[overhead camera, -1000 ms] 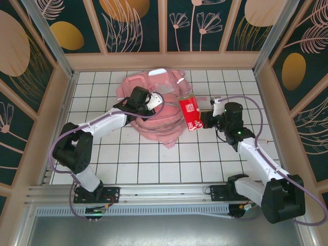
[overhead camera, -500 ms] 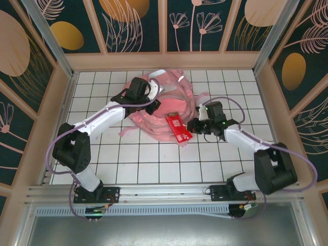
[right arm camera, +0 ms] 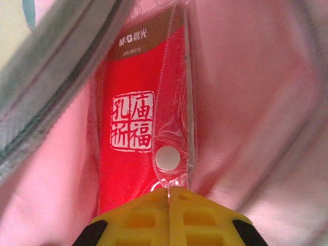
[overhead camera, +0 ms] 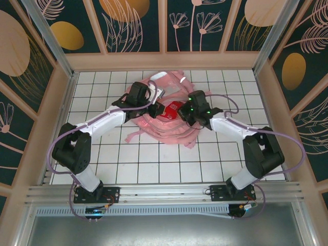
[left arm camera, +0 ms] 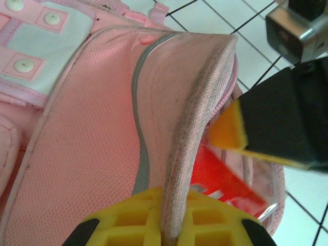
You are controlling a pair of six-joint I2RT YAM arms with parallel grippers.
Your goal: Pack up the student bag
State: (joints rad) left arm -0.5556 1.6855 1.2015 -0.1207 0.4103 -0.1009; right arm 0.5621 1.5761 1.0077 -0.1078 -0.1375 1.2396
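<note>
The pink student bag (overhead camera: 163, 123) lies crumpled on the far middle of the white-tiled table (overhead camera: 154, 164), between the two arms, with its mouth gaping toward the right arm. Inside that opening sits a red packet (right arm camera: 128, 128) printed with white Chinese characters under a brown header strip, pink lining on either side of it. The right gripper (right arm camera: 168, 202), reaching into the bag, has its yellow fingers pressed together on the packet's clear plastic flap, just below the round white snap button. The left gripper (left arm camera: 168, 228) is pinched tight on the bag's rim, and the zip edge with its grey piping rises from between its yellow fingers. That rim stands raised above the packet. In the left wrist view the packet's red shows under the lifted rim, with the right gripper's black body and orange-yellow tip close beside it. From overhead, both wrists meet over the bag, the left arm stretched in from the near left, the right arm bent in from the near right. Dark walls (overhead camera: 138, 25) painted with gold and pink plant shapes ring the table.
</note>
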